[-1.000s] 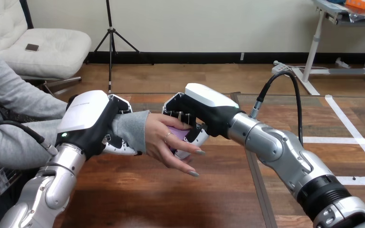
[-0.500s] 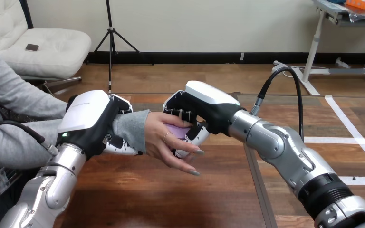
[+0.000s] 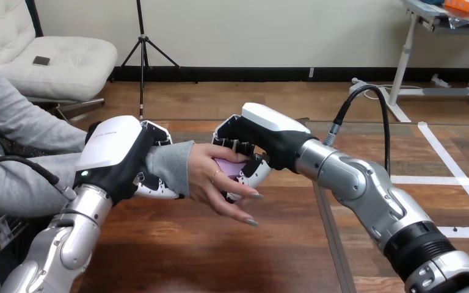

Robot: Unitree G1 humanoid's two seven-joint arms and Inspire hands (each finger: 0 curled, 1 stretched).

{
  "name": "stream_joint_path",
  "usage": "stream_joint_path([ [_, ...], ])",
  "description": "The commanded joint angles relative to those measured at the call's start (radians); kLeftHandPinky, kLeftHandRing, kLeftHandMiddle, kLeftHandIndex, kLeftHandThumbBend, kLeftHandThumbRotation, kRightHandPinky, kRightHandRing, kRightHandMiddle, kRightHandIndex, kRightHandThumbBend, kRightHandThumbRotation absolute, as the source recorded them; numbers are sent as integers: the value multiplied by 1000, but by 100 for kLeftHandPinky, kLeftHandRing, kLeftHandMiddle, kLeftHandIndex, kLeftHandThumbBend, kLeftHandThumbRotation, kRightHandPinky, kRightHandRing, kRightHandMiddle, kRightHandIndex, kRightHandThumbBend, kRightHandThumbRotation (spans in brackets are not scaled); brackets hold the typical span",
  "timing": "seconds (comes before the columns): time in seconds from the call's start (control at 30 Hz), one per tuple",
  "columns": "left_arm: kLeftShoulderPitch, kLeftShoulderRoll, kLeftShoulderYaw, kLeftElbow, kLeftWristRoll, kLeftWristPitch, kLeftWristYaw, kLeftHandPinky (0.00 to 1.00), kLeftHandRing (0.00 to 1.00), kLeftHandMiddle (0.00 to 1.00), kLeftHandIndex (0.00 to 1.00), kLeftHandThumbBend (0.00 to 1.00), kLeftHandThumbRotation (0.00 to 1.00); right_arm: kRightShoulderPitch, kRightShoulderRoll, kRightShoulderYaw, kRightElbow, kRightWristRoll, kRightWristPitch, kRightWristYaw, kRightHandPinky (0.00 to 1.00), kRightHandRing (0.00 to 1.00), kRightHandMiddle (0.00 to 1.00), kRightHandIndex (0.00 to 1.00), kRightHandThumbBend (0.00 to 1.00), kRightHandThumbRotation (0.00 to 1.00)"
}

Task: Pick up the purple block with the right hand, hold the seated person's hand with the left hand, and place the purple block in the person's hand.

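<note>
Found right hand (image 3: 262, 137) barely shifted against a second ago. Found it still curled, fingers above and thumb below, on purple block (image 3: 231, 167). Found block resting against palm of person's hand (image 3: 210, 180). Found left hand (image 3: 119, 159) unchanged, wrapped round person's sleeved wrist. Judged as delivery stage, with release not yet made. Noted both hands above table (image 3: 189, 256), short of far edge. Noted open wood below and toward view's right for withdrawing right arm.
</note>
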Motion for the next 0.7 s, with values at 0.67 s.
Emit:
stream_joint_path([
  [0.67, -75, -7, -30, -63, 47, -41, 48, 36, 44, 49, 50, 77, 8, -35, -49, -42, -61, 46, -23, -4, 46, 51, 55, 56, 83, 46],
])
